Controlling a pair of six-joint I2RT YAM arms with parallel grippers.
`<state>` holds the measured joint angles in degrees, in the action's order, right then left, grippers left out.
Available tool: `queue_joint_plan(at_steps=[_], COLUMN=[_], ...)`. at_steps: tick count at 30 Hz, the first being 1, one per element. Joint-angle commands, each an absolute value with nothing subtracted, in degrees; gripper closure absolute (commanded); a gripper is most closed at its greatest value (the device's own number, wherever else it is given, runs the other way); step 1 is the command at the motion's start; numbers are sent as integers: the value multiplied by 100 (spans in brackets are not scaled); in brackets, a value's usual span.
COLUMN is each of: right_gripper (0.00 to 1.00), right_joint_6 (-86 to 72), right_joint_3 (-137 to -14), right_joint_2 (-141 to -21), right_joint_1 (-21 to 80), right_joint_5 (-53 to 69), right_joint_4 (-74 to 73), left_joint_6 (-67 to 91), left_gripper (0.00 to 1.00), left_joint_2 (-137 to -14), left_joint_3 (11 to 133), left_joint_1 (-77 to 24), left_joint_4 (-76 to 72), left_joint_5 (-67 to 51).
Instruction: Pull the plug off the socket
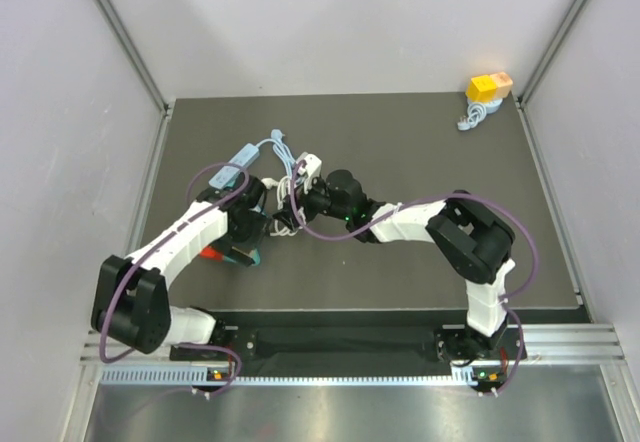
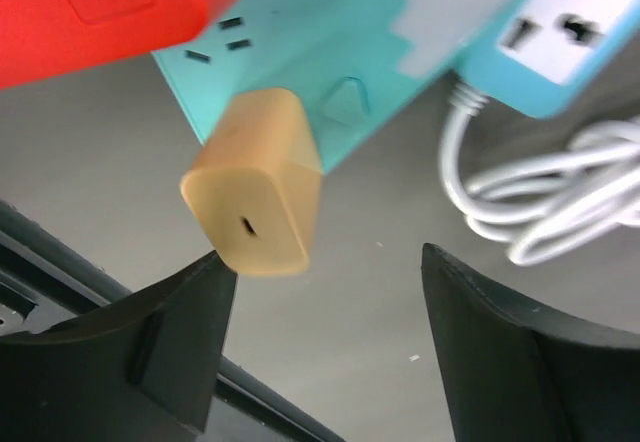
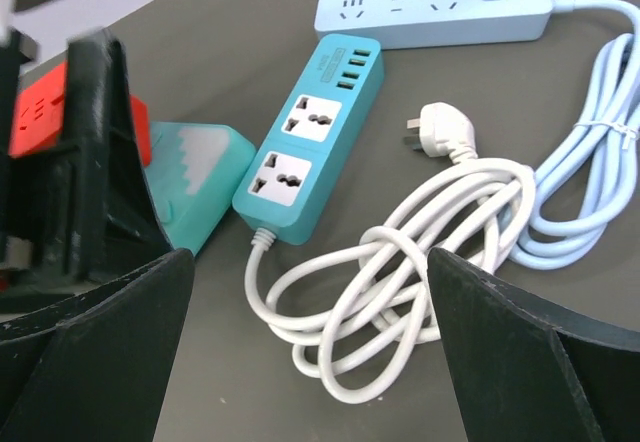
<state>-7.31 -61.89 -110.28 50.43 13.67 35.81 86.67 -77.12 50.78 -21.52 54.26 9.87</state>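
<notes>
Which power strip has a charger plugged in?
The turquoise mountain-print strip: a tan charger sits in it; the blue strip and pale strip hold none.

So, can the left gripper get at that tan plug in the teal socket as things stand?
Probably yes. The left gripper is open and the tan plug, seated in the teal socket, lies just ahead of its fingers with nothing between; the red block sits aside.
</notes>
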Motion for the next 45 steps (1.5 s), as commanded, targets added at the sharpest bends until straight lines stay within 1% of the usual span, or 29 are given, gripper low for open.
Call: queue_joint_plan(at_steps=[1, 7, 10, 13, 14, 15, 16, 18, 19, 20, 21, 22, 25, 26, 27, 28, 29, 30, 33, 40, 45], right_gripper=[0, 0, 0, 0, 0, 0, 0, 0, 0, 0, 0, 0, 0, 0, 0, 0, 0, 0, 0, 0, 2], right_joint_6=[-949, -1300, -1590, -1810, -1837, -1846, -1820, -1723, -1653, -1513, -1425, -1337, -880, -661, -555, -458, -327, -299, -185, 316, 457], right_joint_3=[-6249, -6407, -6434, -6398, -6416, -6433, -6495, -6547, -6583, -6661, -6706, -6837, -7013, -7144, -7233, -7312, -7452, -7505, -7716, -8059, -8270], right_joint_2=[-10731, -10898, -10951, -11030, -11056, -11083, -11135, -11171, -11188, -11197, -11206, -11241, -11311, -11338, -11373, -11451, -11496, -11540, -11689, -11865, -11997], right_joint_1=[4975, 4975, 4983, 5027, 5045, 5071, 5141, 5220, 5316, 5370, 5422, 5545, 5747, 5887, 5967, 6063, 6117, 6152, 6258, 6504, 6565], right_joint_5=[1626, 1898, 2091, 2390, 2573, 2653, 2698, 2803, 2812, 2795, 2769, 2734, 2479, 2287, 2189, 2119, 2049, 1970, 1890, 1530, 1318], right_joint_4=[4017, 3955, 3955, 4130, 4174, 4218, 4210, 4166, 4062, 4000, 3895, 3772, 3279, 3017, 2893, 2761, 2673, 2559, 2383, 1970, 1758], left_joint_6=[8491, 8043, 7114, 5824, 5758, 5774, 5948, 5889, 5584, 5459, 5388, 5205, 4800, 4721, 4659, 4475, 4387, 4316, 4254, 3999, 4166], left_gripper=[20, 20, 21, 23, 25, 28, 33, 45, 51, 58, 74, 79, 82, 84, 87, 94, 95, 100, 100, 100, 100], left_joint_2=[-7463, -6435, -5716, -5310, -5248, -5186, -5081, -4975, -4922, -4931, -4948, -5053, -5360, -5422, -5458, -5475, -5467, -5449, -5511, -5713, -5757], left_joint_3=[5537, 5809, 5810, 5669, 5678, 5704, 5730, 5783, 5809, 5836, 5862, 5915, 5863, 5810, 5749, 5661, 5434, 5336, 5089, 4861, 4685], left_joint_1=[-2188, -2188, -2180, -2171, -2171, -2171, -2171, -2101, -2057, -2013, -1917, -1846, -1451, -1320, -1031, -872, -705, -407, -141, -35, -44], left_joint_4=[5878, 6678, 6627, 6067, 6099, 6187, 6344, 6294, 6189, 6031, 6003, 5951, 5696, 5634, 5451, 5327, 5152, 4985, 4685, 4219, 4438], left_joint_5=[1186, 2073, 2548, 2654, 2828, 3039, 3502, 3787, 3910, 3972, 4068, 4095, 3824, 3536, 3420, 3254, 3061, 2615, 2128, 1785, 1855])
